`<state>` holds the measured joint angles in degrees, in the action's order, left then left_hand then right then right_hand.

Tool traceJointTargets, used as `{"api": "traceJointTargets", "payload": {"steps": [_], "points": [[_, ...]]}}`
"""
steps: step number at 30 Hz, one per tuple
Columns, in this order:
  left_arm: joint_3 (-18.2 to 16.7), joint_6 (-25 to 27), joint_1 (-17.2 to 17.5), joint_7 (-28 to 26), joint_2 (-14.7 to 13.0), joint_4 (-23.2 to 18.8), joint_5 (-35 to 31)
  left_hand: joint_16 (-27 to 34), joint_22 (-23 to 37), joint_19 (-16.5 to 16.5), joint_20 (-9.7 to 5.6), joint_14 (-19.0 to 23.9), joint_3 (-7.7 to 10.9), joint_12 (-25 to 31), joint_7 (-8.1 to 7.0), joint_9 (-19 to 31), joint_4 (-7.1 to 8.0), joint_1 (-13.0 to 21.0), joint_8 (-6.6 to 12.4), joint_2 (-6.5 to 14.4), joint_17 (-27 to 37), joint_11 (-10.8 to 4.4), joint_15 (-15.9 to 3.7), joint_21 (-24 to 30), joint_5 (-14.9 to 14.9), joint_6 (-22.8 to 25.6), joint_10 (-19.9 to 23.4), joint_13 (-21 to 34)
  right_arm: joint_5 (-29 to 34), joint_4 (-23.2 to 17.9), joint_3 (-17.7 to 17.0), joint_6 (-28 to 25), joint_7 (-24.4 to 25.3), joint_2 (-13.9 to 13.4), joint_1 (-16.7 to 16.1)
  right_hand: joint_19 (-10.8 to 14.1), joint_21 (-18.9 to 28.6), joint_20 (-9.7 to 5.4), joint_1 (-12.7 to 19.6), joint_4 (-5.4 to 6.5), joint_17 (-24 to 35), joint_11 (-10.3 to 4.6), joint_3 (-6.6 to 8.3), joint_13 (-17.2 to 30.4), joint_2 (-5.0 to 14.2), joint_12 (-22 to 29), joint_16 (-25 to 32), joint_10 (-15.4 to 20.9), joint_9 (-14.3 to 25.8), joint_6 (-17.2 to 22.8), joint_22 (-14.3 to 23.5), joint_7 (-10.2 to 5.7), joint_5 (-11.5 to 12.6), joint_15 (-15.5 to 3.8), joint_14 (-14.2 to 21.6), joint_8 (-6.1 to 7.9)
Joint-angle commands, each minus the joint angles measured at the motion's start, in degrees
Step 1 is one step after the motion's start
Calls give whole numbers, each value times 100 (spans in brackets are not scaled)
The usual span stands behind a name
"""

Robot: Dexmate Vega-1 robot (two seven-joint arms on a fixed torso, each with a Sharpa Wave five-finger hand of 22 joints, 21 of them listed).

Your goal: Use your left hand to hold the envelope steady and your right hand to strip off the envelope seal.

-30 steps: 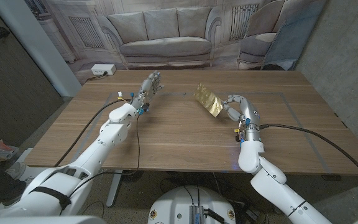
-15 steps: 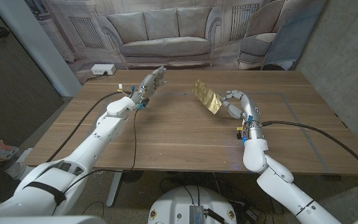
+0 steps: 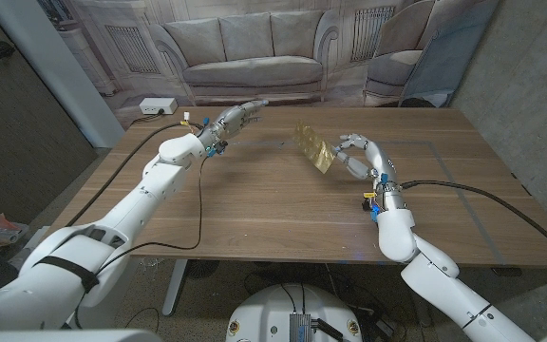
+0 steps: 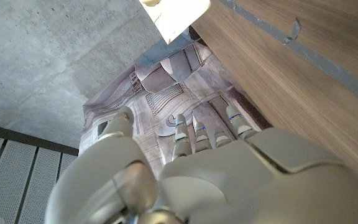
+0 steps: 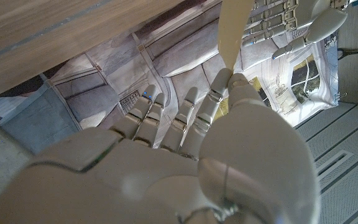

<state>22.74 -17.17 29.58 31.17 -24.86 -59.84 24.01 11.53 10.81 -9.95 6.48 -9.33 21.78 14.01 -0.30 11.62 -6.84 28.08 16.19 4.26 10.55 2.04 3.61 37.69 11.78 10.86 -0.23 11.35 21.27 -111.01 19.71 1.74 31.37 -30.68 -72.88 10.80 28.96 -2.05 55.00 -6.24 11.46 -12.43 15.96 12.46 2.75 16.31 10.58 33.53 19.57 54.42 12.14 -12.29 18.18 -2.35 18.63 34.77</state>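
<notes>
A shiny gold envelope (image 3: 312, 147) is held tilted above the wooden table (image 3: 254, 209), right of centre. My right hand (image 3: 361, 157) pinches its right edge between thumb and fingers. In the right wrist view the envelope (image 5: 230, 31) shows edge-on, and my right hand (image 5: 166, 168) grips its end. My left hand (image 3: 235, 118) hovers above the far left part of the table, empty, with its fingers stretched towards the envelope and a gap between them. In the left wrist view the envelope's pale corner (image 4: 176, 15) hangs beyond the fingers of my left hand (image 4: 191, 174).
A white power strip (image 3: 158, 106) lies at the table's far left corner. A thin taped outline (image 3: 425, 147) marks the tabletop. A sofa backdrop (image 3: 250, 57) hangs behind the table, and cables trail from both arms across the wood.
My left hand has swung to the right, towards the envelope, with its fingers stretched out. My right hand has carried the envelope a little higher and farther back.
</notes>
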Motion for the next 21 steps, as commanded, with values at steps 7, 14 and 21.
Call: {"api": "traceJointTargets", "payload": {"steps": [7, 14, 21], "points": [[208, -306, -563, 1149, -14, 432, -24, -4, 13, -986, 36, -90, 124, 0, 103, 45, -164, 324, 62, 49, 20, 40, 6, -57, -70, 211, 12, 22, -1493, 393, -268, 1343, -981, -291, 115, -77, -2, -452, -21, 24, 17, -10, -88, 46, 76, -20, -6, -94, 72, -2, 42, -47, 44, -866, -183, 23], [172, -348, -893, 2021, 186, 998, 291, -8, 12, -922, 30, -96, 184, 1, 240, 69, -253, 541, 163, 12, 20, 38, 22, -73, -116, 499, 32, 29, -1923, 583, -279, 1712, -1208, -339, 205, -115, -11, -445, -20, 29, 19, -11, -111, 52, 79, -23, -2, -106, 88, -9, 45, -47, 51, -866, -223, 17], [94, -374, -1172, 2593, 387, 1546, 303, -8, 20, -895, 30, -106, 362, -3, 607, 89, -271, 835, 188, 175, 27, 90, 50, -101, -27, 637, 46, 35, -2574, 835, -245, 2215, -1624, -421, 326, -133, -13, -444, -19, 35, 21, -11, -124, 57, 87, -24, -1, -114, 98, -11, 47, -48, 56, -863, -255, 13]]}}
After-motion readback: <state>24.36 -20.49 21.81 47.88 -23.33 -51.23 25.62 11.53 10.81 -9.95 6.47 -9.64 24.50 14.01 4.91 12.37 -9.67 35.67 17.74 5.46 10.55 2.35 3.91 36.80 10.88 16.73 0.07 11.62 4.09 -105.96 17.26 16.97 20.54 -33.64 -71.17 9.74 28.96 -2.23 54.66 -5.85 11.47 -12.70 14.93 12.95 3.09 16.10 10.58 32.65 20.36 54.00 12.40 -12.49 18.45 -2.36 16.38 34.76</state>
